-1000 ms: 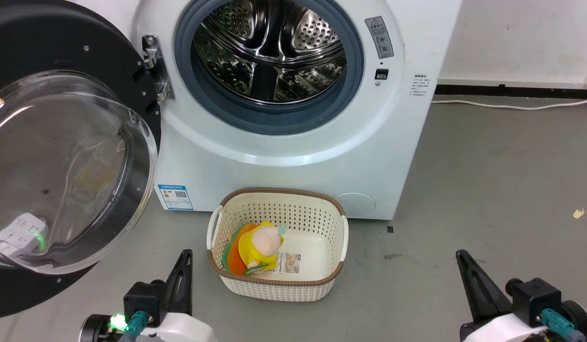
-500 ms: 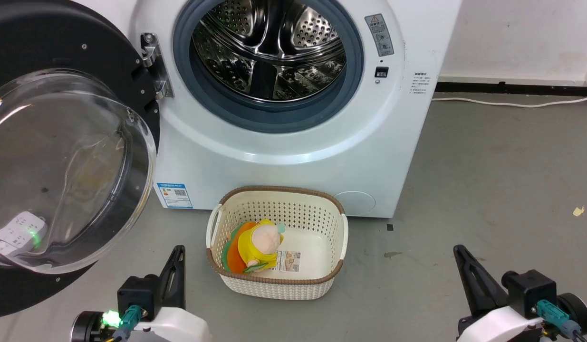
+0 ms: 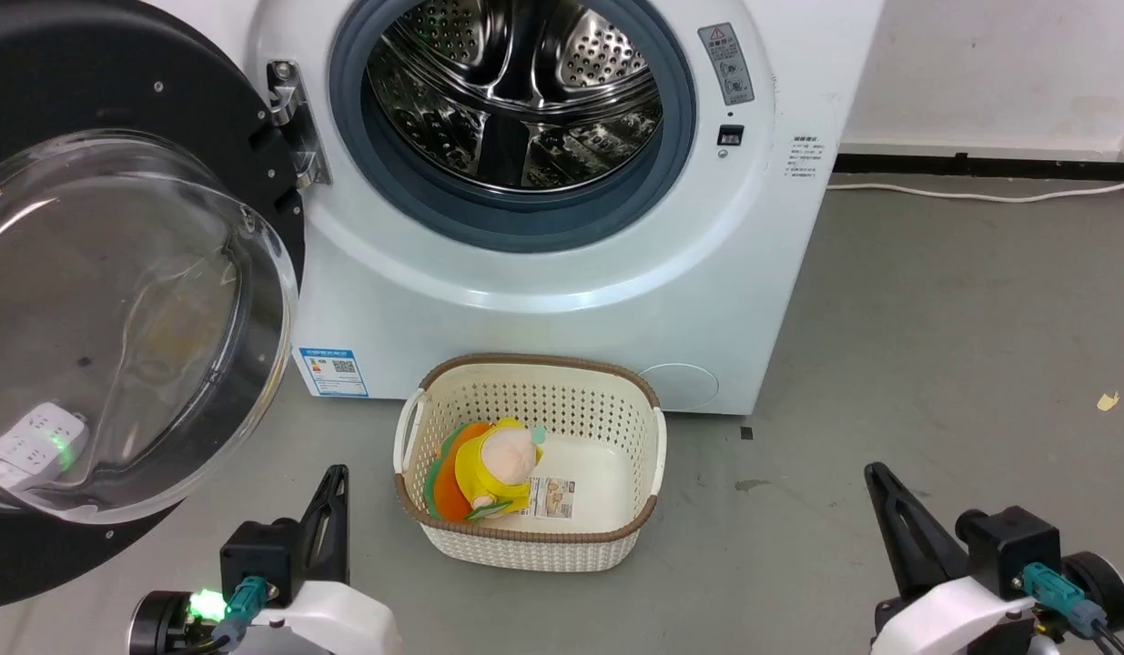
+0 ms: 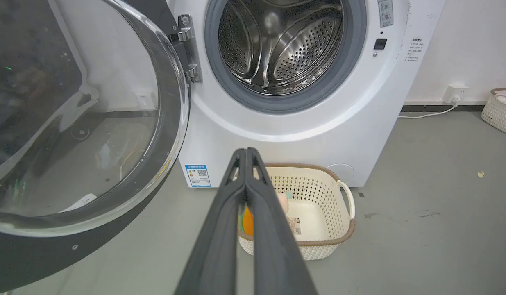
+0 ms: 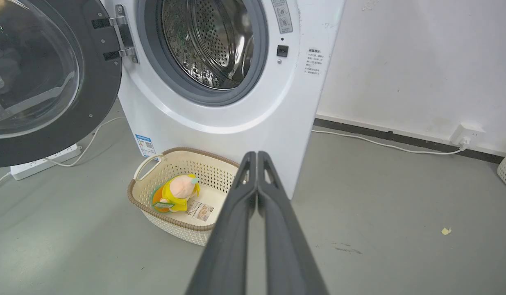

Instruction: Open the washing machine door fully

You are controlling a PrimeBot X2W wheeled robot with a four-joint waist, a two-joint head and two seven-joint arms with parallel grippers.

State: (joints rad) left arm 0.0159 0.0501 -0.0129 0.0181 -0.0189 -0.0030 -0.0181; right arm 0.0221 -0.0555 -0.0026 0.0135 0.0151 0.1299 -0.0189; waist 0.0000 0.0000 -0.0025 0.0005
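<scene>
Far left of the left fingers, up & out to that side, the washing machine door [image 3: 134,309] hangs swung wide off its hinge [image 3: 293,118], glass bowl bulging toward the robot. It looks open past square to the front, so the task is prob. done or close to it; can't tell if the hinge is at its stop. Main risk: any last push needs contact w/ the black rim, & thin clenched fingers on glossy plastic could skid off onto the glass. Overpushing at the stop would load the hinge. A power strip [image 5: 44,164] lies on the floor beyond the door; an arm or the base going that way could snag it.

The left gripper [image 4: 245,152] hangs low, fingers pressed tight together, holding nothing, well apart from the door. Lifting it up & leftward w/o care could clip the bowl's lower edge.

Just right of & ahead of those fingers sits a cream basket [image 3: 534,362] w/ a yellow toy [image 3: 493,464], just in front of the washing machine [image 3: 562,300]. A fwd roll would shove it into the cabinet.

Far right, the right gripper [image 5: 257,155] is also clamped together on nothing, low over the floor, well apart from machine & basket. Least worry there.
</scene>
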